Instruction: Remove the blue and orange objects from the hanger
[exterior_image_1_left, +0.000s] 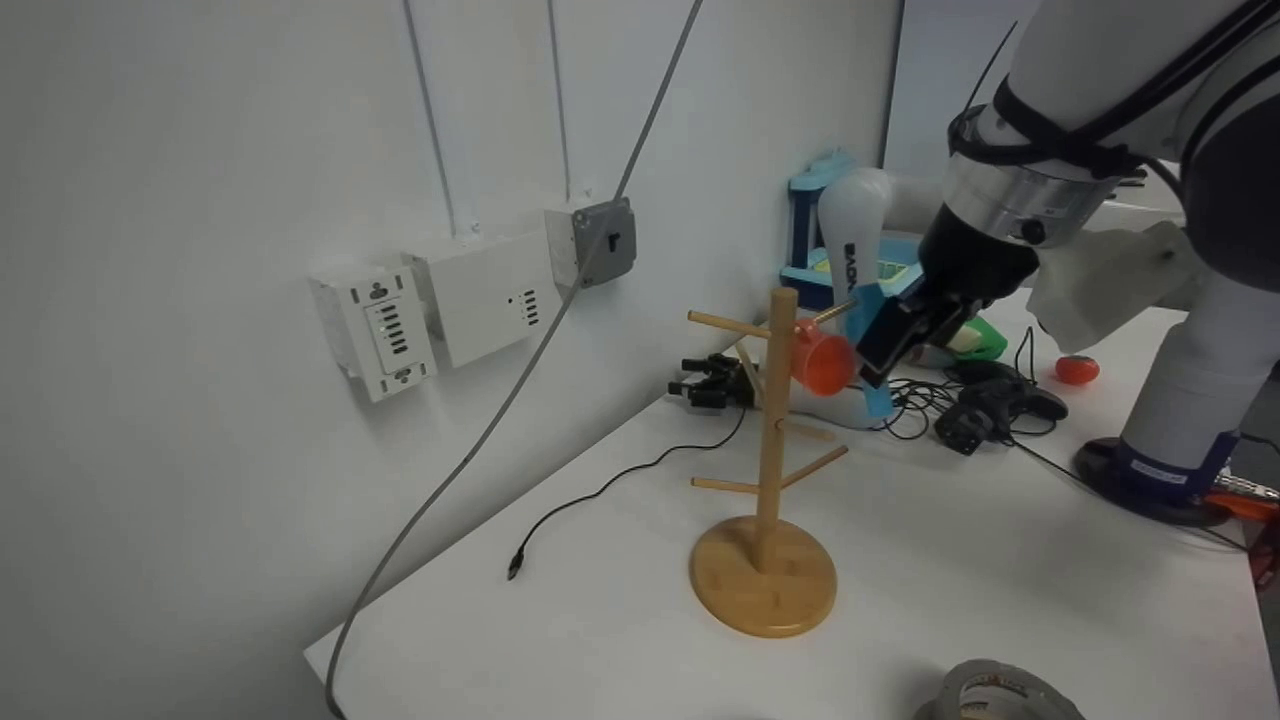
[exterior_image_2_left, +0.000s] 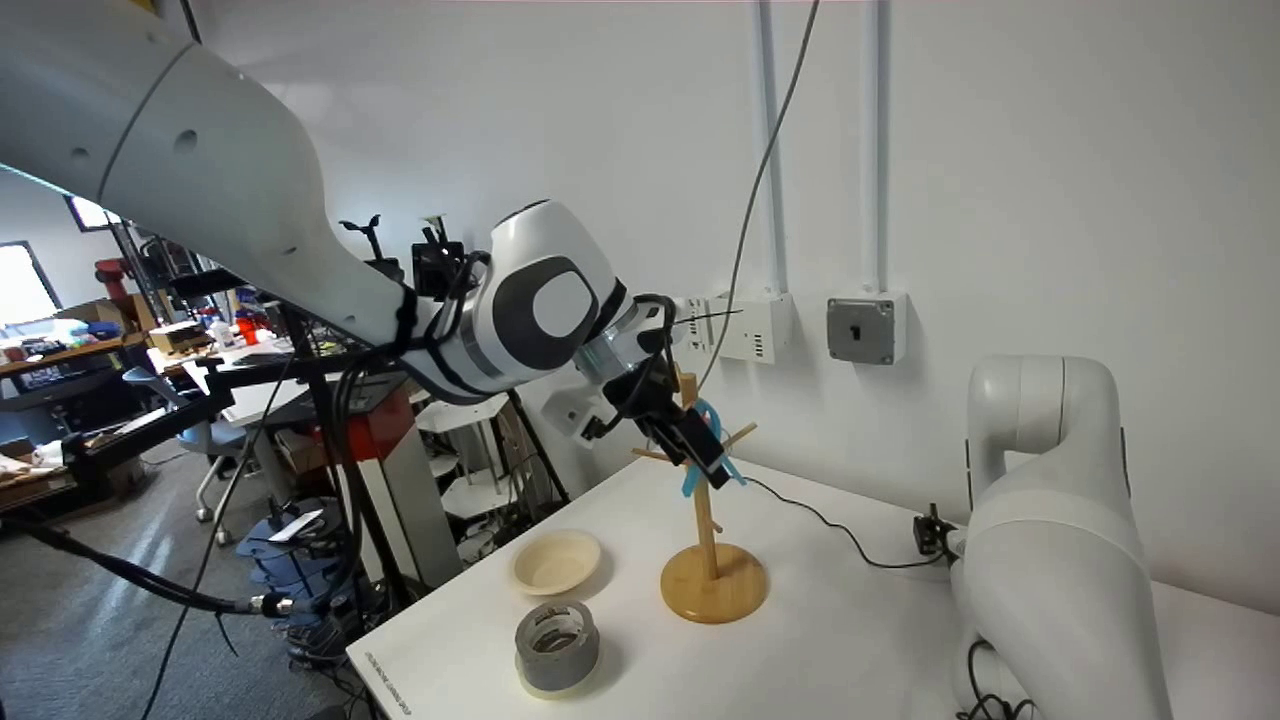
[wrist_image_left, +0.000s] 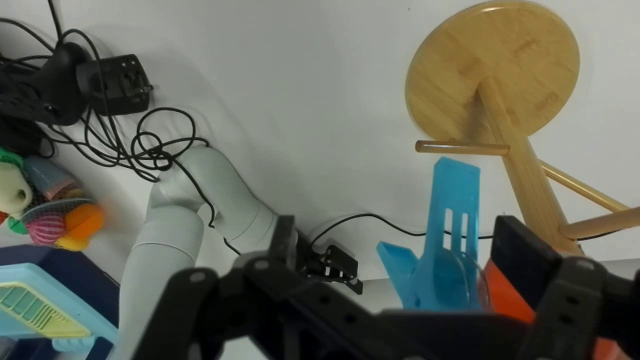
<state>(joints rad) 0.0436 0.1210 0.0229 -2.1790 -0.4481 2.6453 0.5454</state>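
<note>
The wooden hanger (exterior_image_1_left: 775, 440) stands upright on its round base, which also shows in the wrist view (wrist_image_left: 492, 60). A blue object (wrist_image_left: 452, 200) with slots and an orange cup (exterior_image_1_left: 823, 362) are at its upper pegs. The blue object also shows in both exterior views (exterior_image_1_left: 877, 401) (exterior_image_2_left: 709, 418). My gripper (wrist_image_left: 395, 225) is open, its fingers wide apart on either side of the blue object, with gaps to it. The right finger partly covers the orange cup (wrist_image_left: 505, 287) in the wrist view. The cup is hidden in an exterior view where my gripper (exterior_image_2_left: 705, 462) is in front.
A second white arm (exterior_image_2_left: 1060, 510) stands by the wall. A grey tape roll (exterior_image_2_left: 557, 645) and a pale bowl (exterior_image_2_left: 556, 562) lie near the table edge. Black cables and a controller (exterior_image_1_left: 1000, 405), a red tomato-like object (exterior_image_1_left: 1076, 370) and a blue toy (wrist_image_left: 50, 295) are on the table.
</note>
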